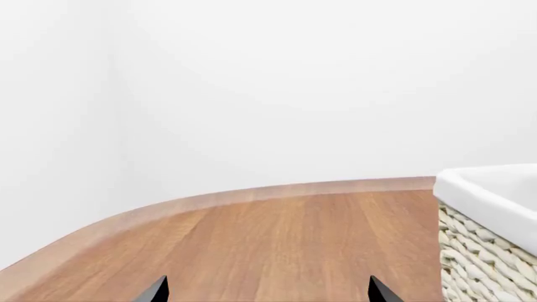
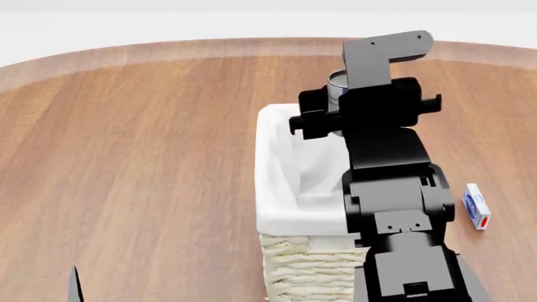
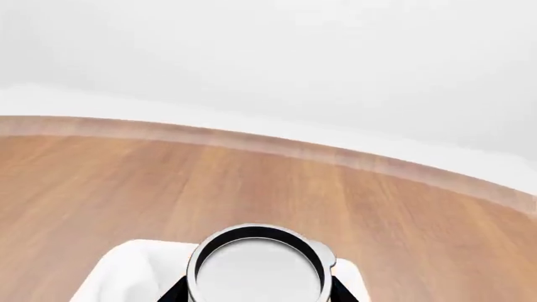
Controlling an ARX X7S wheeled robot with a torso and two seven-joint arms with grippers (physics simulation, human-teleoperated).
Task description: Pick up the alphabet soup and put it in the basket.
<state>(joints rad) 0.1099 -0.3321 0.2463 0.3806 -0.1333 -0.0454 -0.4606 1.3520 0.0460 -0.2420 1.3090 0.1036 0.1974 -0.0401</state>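
The alphabet soup [image 3: 256, 270] shows only as a round white top with a silver rim. My right gripper [image 3: 258, 293] is shut on it, a dark finger on each side. The can's label is hidden. In the head view the soup [image 2: 337, 80] peeks out behind my right arm, held above the far end of the basket [image 2: 277, 157], a cream wicker box with white cloth lining. That lining [image 3: 126, 274] lies just under the can. My left gripper [image 1: 268, 290] is open over bare wood, with the basket [image 1: 482, 195] off to one side.
A round wooden table [image 2: 151, 138] carries everything, its curved edge running along the back. A small white box with blue and red print [image 2: 476, 206] lies to the right of my right arm. One finger of the left gripper [image 2: 75, 286] shows at the lower left.
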